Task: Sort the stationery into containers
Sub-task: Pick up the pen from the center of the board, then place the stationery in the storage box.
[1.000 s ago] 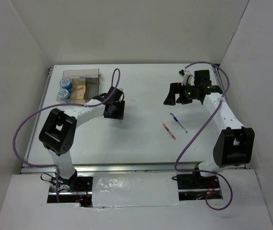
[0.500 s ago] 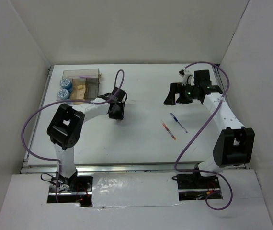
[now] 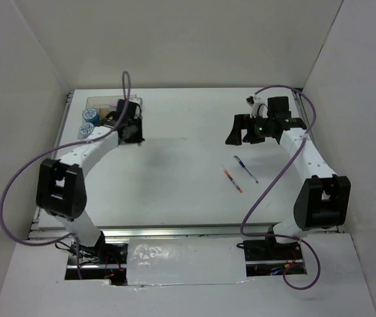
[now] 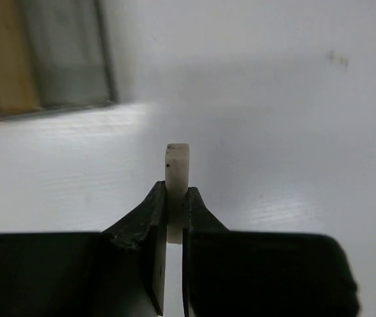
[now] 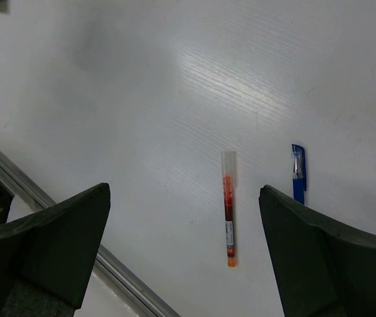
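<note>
While left gripper [image 4: 176, 199], outstretched by organiser [image 3: 99, 102], pinches pale stub [image 4: 177, 165], right gripper [image 5: 183, 195] gapes empty

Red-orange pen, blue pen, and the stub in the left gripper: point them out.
red-orange pen [image 5: 228, 208], right wrist view, mid-barrel.
blue pen [image 5: 298, 173], right wrist view, visible barrel.
pale stub [image 4: 177, 168], left wrist view, exposed upper part.
</note>
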Controlling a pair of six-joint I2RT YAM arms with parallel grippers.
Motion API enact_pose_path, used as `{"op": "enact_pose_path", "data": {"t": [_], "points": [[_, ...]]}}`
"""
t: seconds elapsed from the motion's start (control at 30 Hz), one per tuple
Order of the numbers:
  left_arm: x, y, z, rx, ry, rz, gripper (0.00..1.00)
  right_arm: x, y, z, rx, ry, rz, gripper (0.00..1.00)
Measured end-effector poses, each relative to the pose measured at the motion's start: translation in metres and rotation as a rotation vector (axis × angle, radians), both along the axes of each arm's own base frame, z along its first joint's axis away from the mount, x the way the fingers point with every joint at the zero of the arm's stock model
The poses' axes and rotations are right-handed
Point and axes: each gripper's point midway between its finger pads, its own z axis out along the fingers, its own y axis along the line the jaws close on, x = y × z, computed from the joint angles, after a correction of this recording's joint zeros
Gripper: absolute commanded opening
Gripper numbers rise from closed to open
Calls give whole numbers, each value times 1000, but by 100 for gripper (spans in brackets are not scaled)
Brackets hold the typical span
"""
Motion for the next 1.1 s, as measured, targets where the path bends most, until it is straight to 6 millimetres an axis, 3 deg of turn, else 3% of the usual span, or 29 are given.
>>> {"op": "enact_pose_path", "data": {"t": [0.13, 0.2, 0.27, 0.37, 0.57, 0.7, 0.8, 0.83, 0.9, 0.97, 1.1], "points": [[28, 63, 75, 21, -216, 61, 1, -1, 1, -2, -1, 5, 2, 100], [39, 89, 101, 54, -292, 77, 0, -2, 3, -3, -2, 6, 8, 100], [50, 105, 112, 87, -329, 81, 0, -3, 6, -3, -3, 6, 17, 100], [67, 120, 107, 121, -319, 73, 0, -4, 9, -4, -8, 8, 23, 100], [84, 151, 47, 124, -177, 92, 6, -2, 6, -9, -31, 14, 12, 100], [84, 171, 23, 137, -114, 114, 9, -1, 5, -17, -44, 35, 14, 100], [89, 174, 22, 138, -114, 114, 21, 0, 4, -30, -54, 74, 18, 100], [93, 173, 24, 137, -120, 110, 35, -1, 4, -34, -59, 86, 17, 100], [98, 172, 27, 135, -132, 99, 45, -1, 3, -38, -70, 99, 16, 100], [102, 171, 31, 131, -143, 88, 52, -2, 3, -40, -81, 103, 15, 100], [103, 172, 34, 121, -148, 90, 54, -4, 6, -42, -106, 106, 20, 99]]}}
